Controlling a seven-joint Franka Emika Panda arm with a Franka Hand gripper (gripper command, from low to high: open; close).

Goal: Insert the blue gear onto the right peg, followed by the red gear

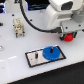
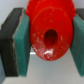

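Gripper (image 1: 68, 36): pads (image 2: 23, 42) clamped on the red gear, held above the table, off to the exterior view's right of the plate
Red gear (image 2: 49, 29): between the teal pads, centre hole visible
Blue gear (image 1: 51, 52): seated on the plate's right end, over the right peg
Plate (image 1: 36, 61): grey, black-rimmed, flat on the white table (image 1: 15, 55)
Left peg (image 1: 36, 57): upright, bare
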